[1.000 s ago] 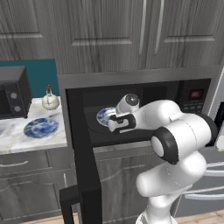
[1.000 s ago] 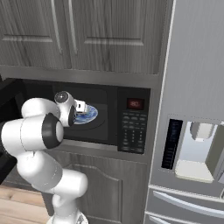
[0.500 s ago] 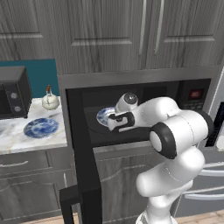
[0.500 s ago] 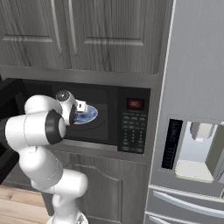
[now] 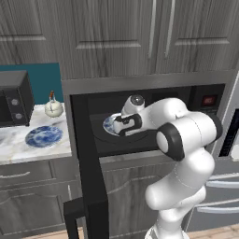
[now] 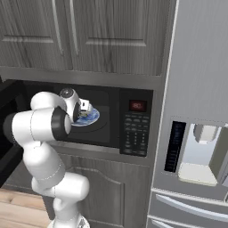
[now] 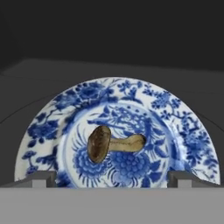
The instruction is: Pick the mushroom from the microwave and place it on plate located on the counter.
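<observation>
I'm reaching into the microwave (image 5: 154, 116), gripper (image 7: 112, 177) spread fully wide and holding nothing, lining up on the mushroom (image 7: 113, 143) lying on the patterned dish (image 7: 175, 118) inside. Next I'm needing to descend and straddle it before closing.

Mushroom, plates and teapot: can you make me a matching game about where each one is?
Things:
1. mushroom
2. plate with no food
3. teapot
4. hand

Places:
A. on the counter, in front of the teapot
B. reaching into the microwave, fingers open
C. lying on the patterned plate inside the microwave
D. at the back of the counter, by the teal wall

Pairs: 1-C, 2-A, 3-D, 4-B
</observation>
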You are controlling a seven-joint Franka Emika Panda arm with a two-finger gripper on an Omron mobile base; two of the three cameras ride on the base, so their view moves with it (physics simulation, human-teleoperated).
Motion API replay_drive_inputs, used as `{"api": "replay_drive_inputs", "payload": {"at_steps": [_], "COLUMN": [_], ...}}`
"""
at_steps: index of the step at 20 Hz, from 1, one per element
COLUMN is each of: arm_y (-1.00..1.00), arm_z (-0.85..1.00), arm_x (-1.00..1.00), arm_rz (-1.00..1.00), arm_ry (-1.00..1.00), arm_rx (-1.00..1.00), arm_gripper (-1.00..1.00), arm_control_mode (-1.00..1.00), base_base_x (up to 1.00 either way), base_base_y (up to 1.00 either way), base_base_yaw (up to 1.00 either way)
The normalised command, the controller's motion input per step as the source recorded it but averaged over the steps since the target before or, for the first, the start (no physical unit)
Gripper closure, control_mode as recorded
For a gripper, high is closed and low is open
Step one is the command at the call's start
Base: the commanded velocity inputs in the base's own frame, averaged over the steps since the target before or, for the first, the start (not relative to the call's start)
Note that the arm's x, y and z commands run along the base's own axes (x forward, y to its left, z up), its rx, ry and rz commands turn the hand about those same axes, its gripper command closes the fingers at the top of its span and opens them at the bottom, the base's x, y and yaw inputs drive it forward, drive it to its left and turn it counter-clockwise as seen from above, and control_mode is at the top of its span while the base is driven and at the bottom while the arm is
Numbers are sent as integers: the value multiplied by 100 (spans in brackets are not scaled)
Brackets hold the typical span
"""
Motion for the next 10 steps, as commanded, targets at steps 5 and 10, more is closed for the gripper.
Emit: {"api": "replay_drive_inputs", "payload": {"at_steps": [5,10], "arm_y": [5,14], "arm_z": [-16,-15], "arm_x": [6,11], "arm_rz": [0,0], "arm_ry": [4,6], "arm_rx": [0,0], "arm_gripper": [-100,-100], "arm_control_mode": [-100,-100], "base_base_x": [0,0], "base_base_y": [0,0], "base_base_yaw": [0,0]}}
